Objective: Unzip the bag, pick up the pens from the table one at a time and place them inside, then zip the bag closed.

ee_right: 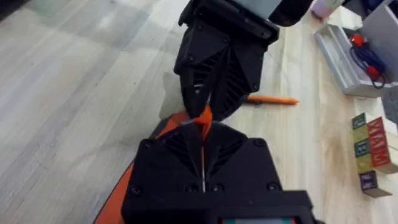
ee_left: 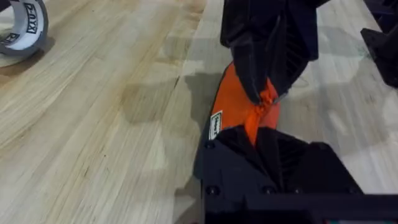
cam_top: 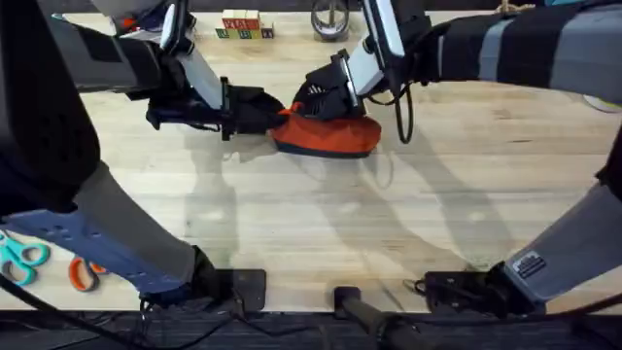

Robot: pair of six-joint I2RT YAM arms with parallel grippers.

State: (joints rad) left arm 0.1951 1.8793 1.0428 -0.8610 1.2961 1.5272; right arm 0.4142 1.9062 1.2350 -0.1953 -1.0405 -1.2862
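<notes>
A: Overhead view first, from the left. What lies at the table's [cam_top: 292,224] near left corner?

B: Teal scissors [cam_top: 21,258] and orange-handled scissors [cam_top: 83,275], well apart from the work.

A: And the bag?

B: The bag [cam_top: 328,136] is toward the far middle of the table, an orange fabric pouch with a dark strip along its near lower edge. It looks bunched where the two grippers meet.

A: The left gripper?

B: The left gripper [cam_top: 275,115] reaches in from the left and is clenched on the bag's left end. In the left wrist view its black fingers [ee_left: 249,146] pinch orange cloth [ee_left: 236,102].

A: The right one?

B: The right gripper [cam_top: 309,102] comes from the right, over the bag, closed on a small orange tab of fabric at the top. The right wrist view shows that tab pinched between its fingers [ee_right: 186,146], with the left gripper [ee_right: 205,111] tip to tip against it.

A: Anything else around?

B: An orange pen [ee_right: 272,99] lies on the table beyond the left gripper. Lettered wooden blocks [cam_top: 244,26] and a roll of tape [cam_top: 330,19] stand at the far edge, and a grey tray [ee_right: 348,59] sits near the blocks.
</notes>
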